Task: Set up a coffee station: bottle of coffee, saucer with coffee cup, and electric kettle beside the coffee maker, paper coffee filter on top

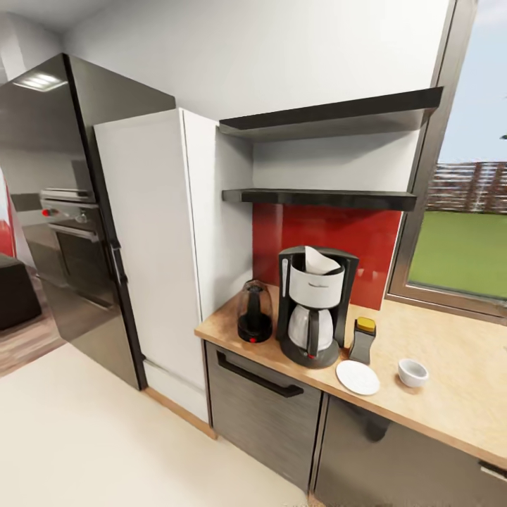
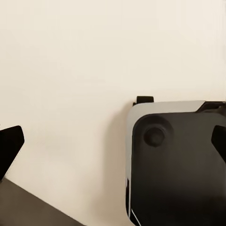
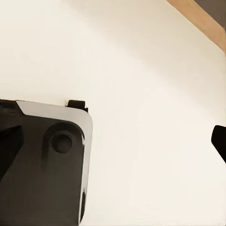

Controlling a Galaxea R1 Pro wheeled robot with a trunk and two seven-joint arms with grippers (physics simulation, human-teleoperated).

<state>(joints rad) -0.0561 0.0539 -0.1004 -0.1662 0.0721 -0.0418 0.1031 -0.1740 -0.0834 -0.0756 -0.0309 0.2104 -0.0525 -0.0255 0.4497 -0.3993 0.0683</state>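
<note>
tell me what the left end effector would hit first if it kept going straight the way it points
Probably the pale floor: the left wrist view looks along the open fingers onto it, with the robot's own base off to one side. Depth is unclear.

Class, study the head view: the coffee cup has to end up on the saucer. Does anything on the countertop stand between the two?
Nothing visible does. The coffee cup stands on the kitchen countertop, apart from the saucer, with only bare worktop between them. The bottle of coffee sits behind the saucer, beside the coffee maker, off that path.
</note>
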